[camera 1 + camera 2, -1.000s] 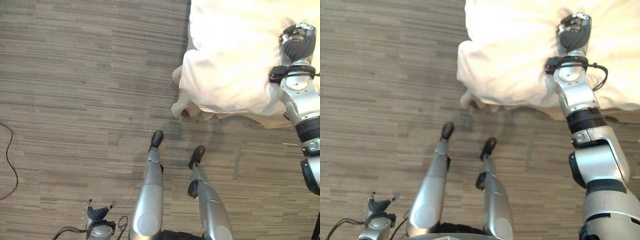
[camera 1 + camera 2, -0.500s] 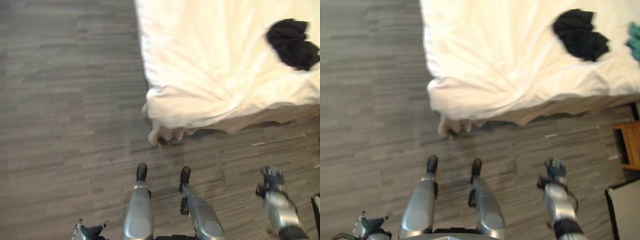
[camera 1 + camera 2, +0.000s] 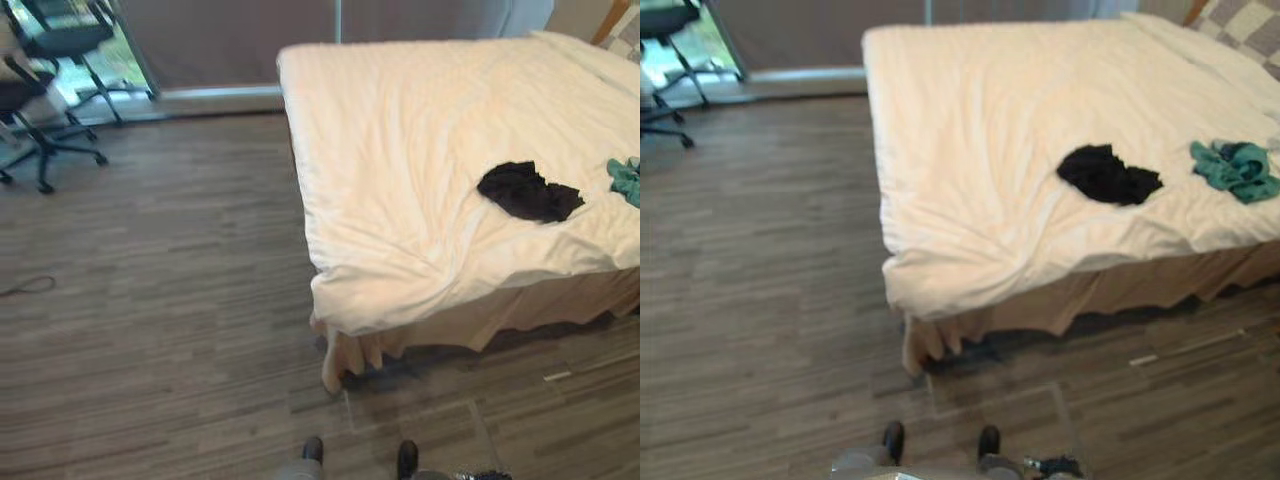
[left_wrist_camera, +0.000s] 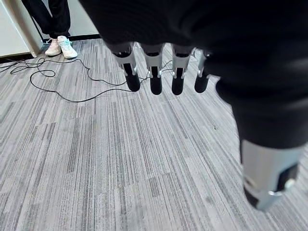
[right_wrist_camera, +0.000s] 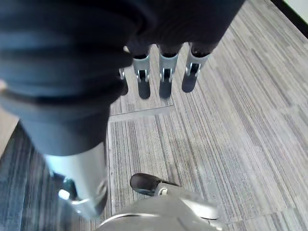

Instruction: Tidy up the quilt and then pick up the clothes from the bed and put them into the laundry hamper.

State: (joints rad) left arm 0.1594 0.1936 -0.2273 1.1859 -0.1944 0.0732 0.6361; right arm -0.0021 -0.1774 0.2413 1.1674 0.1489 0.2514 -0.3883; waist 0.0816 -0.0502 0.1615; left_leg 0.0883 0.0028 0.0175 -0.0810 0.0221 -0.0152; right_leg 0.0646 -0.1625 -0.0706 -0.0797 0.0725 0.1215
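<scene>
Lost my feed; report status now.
Both hands open, empty, over floor. Black clothes and teal clothes on quilt. Nothing in the way.

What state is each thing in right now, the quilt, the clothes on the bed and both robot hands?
White quilt: spread over the bed, rumpled at the near corner.
Black crumpled garment: lying on the quilt, untouched.
Teal crumpled garment: lying on the quilt beside the black one, apart from it.
Left hand: open, fingers straight, holding nothing.
Right hand: open, fingers straight, holding nothing.
</scene>
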